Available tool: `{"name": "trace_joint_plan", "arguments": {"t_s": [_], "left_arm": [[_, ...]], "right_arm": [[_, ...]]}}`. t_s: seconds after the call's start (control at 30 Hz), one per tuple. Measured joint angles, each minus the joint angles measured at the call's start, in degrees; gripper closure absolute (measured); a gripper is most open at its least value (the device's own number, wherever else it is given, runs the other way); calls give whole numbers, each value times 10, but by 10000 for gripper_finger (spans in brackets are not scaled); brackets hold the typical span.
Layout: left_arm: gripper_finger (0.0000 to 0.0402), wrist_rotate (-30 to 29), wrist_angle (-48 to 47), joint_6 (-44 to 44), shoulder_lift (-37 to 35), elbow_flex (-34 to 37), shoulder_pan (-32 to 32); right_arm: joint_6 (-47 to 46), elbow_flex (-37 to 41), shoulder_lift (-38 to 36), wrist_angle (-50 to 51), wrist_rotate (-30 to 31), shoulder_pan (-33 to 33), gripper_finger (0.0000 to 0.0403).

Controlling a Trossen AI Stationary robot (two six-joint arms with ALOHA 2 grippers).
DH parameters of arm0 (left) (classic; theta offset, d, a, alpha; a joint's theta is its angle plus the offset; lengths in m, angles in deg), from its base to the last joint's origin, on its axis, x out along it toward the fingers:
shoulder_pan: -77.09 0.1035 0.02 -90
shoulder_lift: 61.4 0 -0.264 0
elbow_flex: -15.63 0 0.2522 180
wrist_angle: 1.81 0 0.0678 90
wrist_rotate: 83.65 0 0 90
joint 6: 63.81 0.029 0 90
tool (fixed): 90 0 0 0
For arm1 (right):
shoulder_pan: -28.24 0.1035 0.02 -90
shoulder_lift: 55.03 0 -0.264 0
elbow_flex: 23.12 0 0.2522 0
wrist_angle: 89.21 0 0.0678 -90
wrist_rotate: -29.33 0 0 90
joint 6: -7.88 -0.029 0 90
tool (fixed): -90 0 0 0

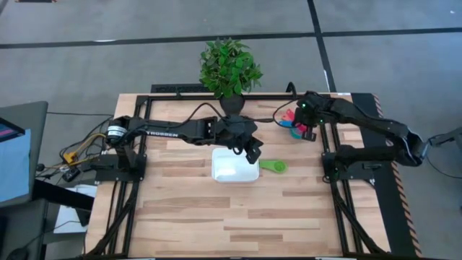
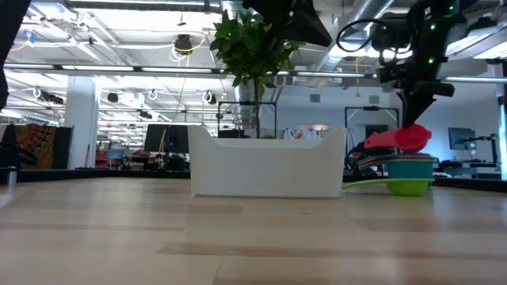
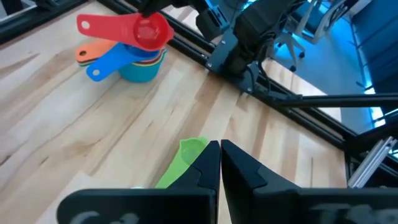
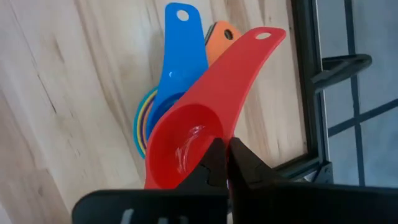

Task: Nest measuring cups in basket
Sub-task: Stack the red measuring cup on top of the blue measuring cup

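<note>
The white basket (image 1: pixel 234 166) sits mid-table. A green measuring cup (image 1: pixel 274 166) lies on the wood just right of it, open side up. The other cups form a nested stack (image 3: pixel 137 59) near the far right, with blue and orange handles sticking out (image 4: pixel 180 68). My right gripper (image 4: pixel 227 163) is above that stack, shut on the red cup (image 2: pixel 400 138). My left gripper (image 3: pixel 220 158) is shut with nothing between its fingers and hangs raised over the basket's far right corner (image 1: pixel 251 152), with the green cup (image 3: pixel 183 158) below it. My right gripper pinches the red cup by its bowl wall (image 4: pixel 211 134), beside where the handle joins. One finger is inside the bowl and one outside, coming from above and pointing down. The cup is lifted clear of the stack, roughly level (image 2: pixel 400 138).
A potted plant (image 1: pixel 231 68) stands at the far edge behind the basket. Black frame rails (image 1: pixel 332 155) and the right arm's base flank the stack. Bare wood lies in front of the basket toward the near edge.
</note>
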Motion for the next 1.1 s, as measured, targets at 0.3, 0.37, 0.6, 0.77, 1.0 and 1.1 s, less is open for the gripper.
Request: {"name": "trace_joint_plan", "arguments": {"t_s": [0.3,0.37,0.6,0.77,1.0,1.1], "left_arm": [[401,0,-3,17,0,0,6],[401,0,-3,17,0,0,6],[401,-1,-14,17,1,0,6],[401,-9,-15,17,1,0,6],[401,-12,-15,17,1,0,6],[401,-12,-19,17,1,0,6]], "right_arm": [[16,0,3,10,-3,-11,398],[-6,0,3,32,-3,-11,398],[-99,0,-4,110,0,22,398],[-123,-3,-17,118,-1,48,398],[-182,-31,-19,176,0,51,398],[-221,-31,-19,219,0,51,398]]}}
